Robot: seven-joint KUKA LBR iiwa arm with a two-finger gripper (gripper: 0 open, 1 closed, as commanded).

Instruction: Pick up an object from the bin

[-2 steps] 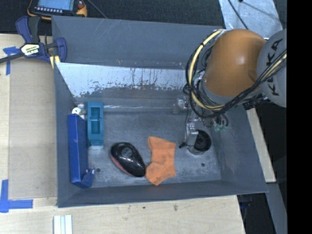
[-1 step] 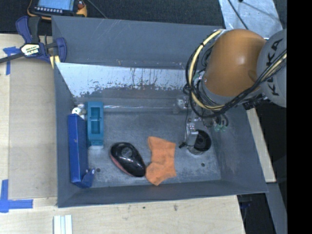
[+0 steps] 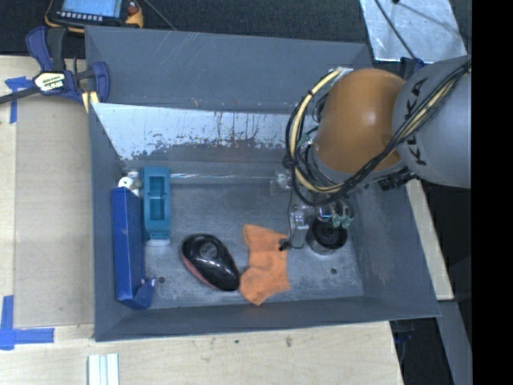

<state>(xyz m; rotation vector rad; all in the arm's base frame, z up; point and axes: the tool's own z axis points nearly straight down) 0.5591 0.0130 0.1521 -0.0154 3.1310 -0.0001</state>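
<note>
Camera view: tool point(image 3: 299, 235) beside orange cloth point(image 3: 263, 269), perhaps touching its edge.

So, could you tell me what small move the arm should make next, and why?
Probably a short shift of the pincer toward the view's left, over the orange cloth: the pincer sits low by the cloth's right edge, and that cloth is the nearest thing, with the black mouse farther left.

The orange cover point(image 3: 361, 123) hid the bin's point(image 3: 240, 70) back right corner. A white bit point(image 3: 126, 184) at the blue bar's point(image 3: 124, 243) far end was unidentifiable.
</note>
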